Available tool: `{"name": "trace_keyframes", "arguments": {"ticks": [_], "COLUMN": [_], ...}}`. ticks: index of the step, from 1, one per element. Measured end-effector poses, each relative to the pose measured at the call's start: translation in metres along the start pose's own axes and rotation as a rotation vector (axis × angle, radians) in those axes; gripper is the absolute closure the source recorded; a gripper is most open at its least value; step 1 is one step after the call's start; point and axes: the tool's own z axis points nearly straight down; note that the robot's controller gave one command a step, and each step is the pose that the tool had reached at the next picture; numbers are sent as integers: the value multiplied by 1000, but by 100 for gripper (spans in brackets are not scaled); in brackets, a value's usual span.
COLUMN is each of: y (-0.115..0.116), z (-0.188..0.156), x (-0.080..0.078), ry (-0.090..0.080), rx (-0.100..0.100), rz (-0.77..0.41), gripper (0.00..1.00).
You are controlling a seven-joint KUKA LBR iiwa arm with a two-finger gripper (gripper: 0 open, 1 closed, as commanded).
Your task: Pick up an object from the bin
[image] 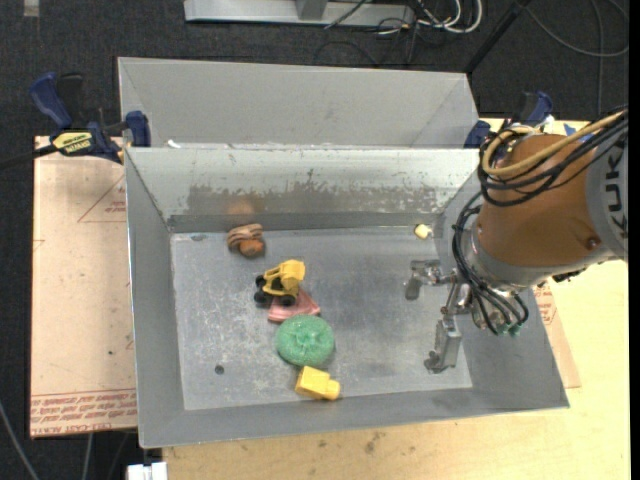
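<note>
Setting: grey metal bin (pixel 200 393), its floor bare on the right side.
End effector (pixel 427 320): low over that bare floor, fingers spread, nothing between them.
Cluster: green round pad (pixel 305 339), yellow block (pixel 318 383) and yellow toy vehicle (pixel 281 281), well apart to the view's left.
Nearer piece: small pale lump (pixel 423 231) at the back wall.
Next move, likely: a leftward reach toward the pad.

arm (pixel 540 208): reaches in from right, bent downward | fingers (pixel 441 346): spread wide apart
</note>
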Motion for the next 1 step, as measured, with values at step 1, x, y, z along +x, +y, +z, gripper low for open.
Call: {"name": "trace_keyframes", "arguments": {"ticks": [1], "y": [0], "z": [0], "x": [0], "ry": [0], "rx": [0], "rz": [0], "gripper": [0]}}
